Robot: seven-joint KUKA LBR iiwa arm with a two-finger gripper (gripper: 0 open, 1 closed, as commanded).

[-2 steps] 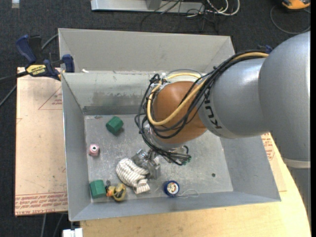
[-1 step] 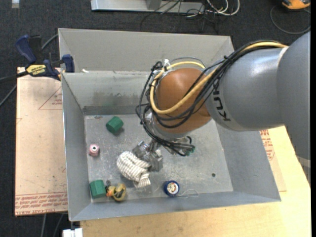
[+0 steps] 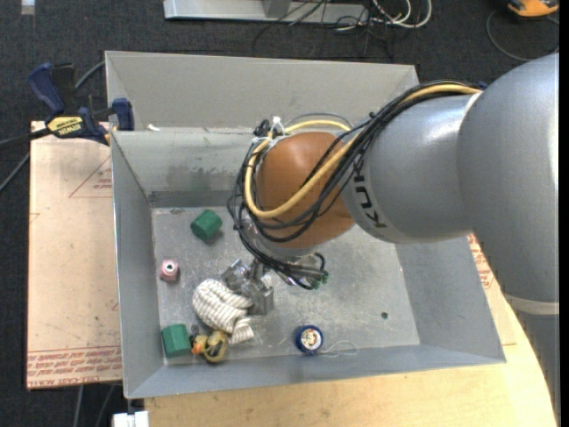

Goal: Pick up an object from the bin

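My gripper [image 3: 251,290] reaches down under the orange cover to the middle of the bin floor, its metal fingertips right beside a crumpled white striped cloth [image 3: 219,306] and touching its right edge. A small yellow and black thing [image 3: 212,347] lies just below the cloth. A green block [image 3: 175,340] sits at the front left next to it.
A green cube [image 3: 206,226] lies at the back left of the floor, and a small pink spool [image 3: 169,270] near the left wall. A blue and white round cap [image 3: 308,339] sits at the front middle. The arm fills the bin's right side.
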